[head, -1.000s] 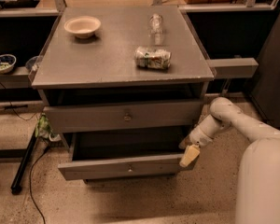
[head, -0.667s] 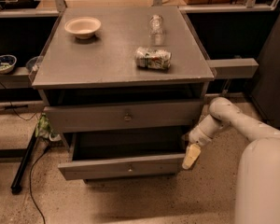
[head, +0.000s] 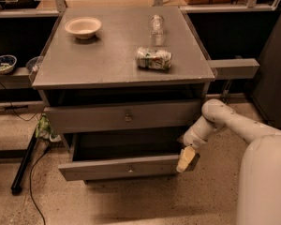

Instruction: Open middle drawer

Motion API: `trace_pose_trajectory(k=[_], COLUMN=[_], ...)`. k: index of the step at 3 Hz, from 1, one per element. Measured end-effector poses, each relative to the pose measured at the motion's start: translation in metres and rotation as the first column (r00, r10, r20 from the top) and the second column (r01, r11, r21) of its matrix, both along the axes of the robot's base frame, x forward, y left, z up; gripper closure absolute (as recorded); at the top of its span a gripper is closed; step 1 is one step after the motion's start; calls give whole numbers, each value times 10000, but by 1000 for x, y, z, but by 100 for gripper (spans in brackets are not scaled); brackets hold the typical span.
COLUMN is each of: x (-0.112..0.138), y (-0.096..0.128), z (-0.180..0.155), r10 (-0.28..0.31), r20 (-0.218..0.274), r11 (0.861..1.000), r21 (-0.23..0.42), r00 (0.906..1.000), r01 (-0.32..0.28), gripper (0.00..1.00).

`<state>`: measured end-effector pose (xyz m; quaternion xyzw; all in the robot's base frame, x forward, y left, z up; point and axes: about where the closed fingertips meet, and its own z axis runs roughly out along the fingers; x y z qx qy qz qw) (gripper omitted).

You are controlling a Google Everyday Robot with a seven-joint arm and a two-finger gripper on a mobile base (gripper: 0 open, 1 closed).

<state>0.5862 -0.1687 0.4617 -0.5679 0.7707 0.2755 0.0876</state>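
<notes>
The middle drawer (head: 126,168) of the grey cabinet (head: 117,55) stands pulled out, its inside dark. The gripper (head: 186,159) is at the drawer's right front corner; it is open.

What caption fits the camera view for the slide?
Gripper at right front corner of the pulled-out middle drawer.

The middle drawer (head: 103,169) is grey, with a plain flat front and a small round centre knob. It stands pulled out from the cabinet (head: 117,64), level, with its dark interior exposed. The gripper (head: 185,160) is at its front right corner.
</notes>
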Motion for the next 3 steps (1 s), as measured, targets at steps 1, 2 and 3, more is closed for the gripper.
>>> trace_pose_trajectory(k=[1, 2, 3], x=[-4, -13, -31], y=[0, 0, -1], z=[2, 6, 13], r10=[19, 74, 124], r20=[-20, -62, 274], r11=[10000, 9996, 9992], r21=[73, 262, 371], r00=[10000, 10000, 9995], r01=[-19, -73, -134], gripper=[0, 0, 0])
